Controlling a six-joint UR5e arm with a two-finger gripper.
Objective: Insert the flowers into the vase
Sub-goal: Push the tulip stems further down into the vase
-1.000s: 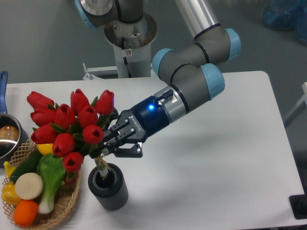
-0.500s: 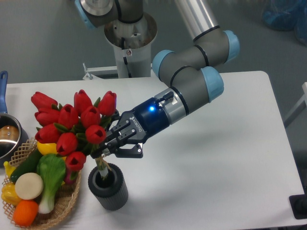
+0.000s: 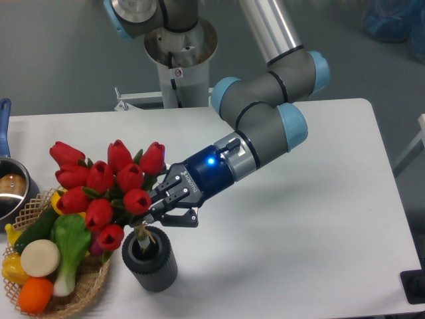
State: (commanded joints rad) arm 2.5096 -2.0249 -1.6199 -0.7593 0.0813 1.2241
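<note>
Above vase point(image 3: 150, 267) | pincer point(image 3: 158, 207) grips flowers point(image 3: 106, 189) | stems in mouth

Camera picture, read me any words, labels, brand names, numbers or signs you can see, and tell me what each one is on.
White lettering on the black body of the gripper: too small and tilted to read.
Small red and white sticker on the robot's base column: a sign of some kind, too blurred to read.
Nothing readable on the flowers, the vase, the basket or the pot.
</note>
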